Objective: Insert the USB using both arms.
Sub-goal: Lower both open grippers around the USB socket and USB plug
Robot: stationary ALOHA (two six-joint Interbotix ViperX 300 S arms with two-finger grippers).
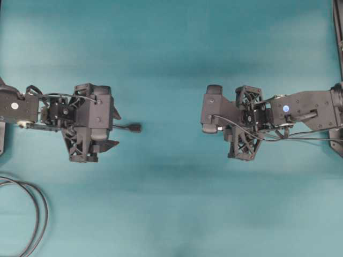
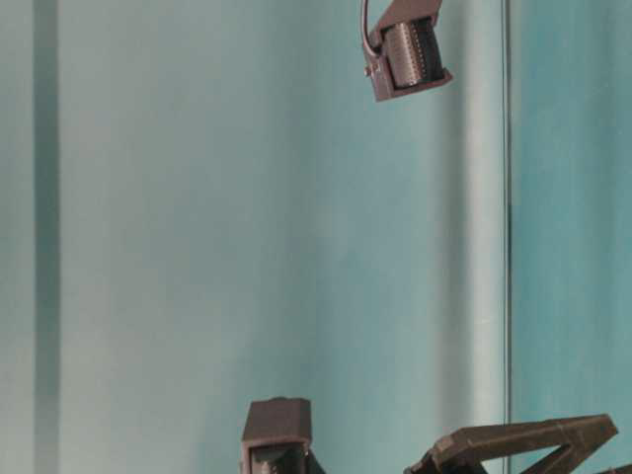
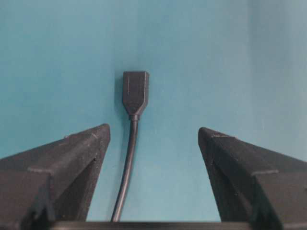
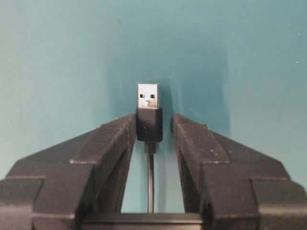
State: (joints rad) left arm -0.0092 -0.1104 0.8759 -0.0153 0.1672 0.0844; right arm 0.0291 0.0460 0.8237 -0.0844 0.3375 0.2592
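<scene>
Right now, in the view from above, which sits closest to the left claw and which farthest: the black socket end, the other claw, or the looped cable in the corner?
From the left gripper:
1. Black socket end: just beyond its fingertips, toward the middle.
2. Right gripper: across the gap, on the right.
3. Looped black cable: bottom left corner, below the left arm in the picture.

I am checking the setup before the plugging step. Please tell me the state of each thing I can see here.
USB: unplugged, lying between the right gripper's fingers, with small gaps on both sides.
Socket end: unplugged, lying ahead of the left gripper, untouched.
Left gripper: wide open, empty.
Right gripper: partly closed around the USB body.
</scene>
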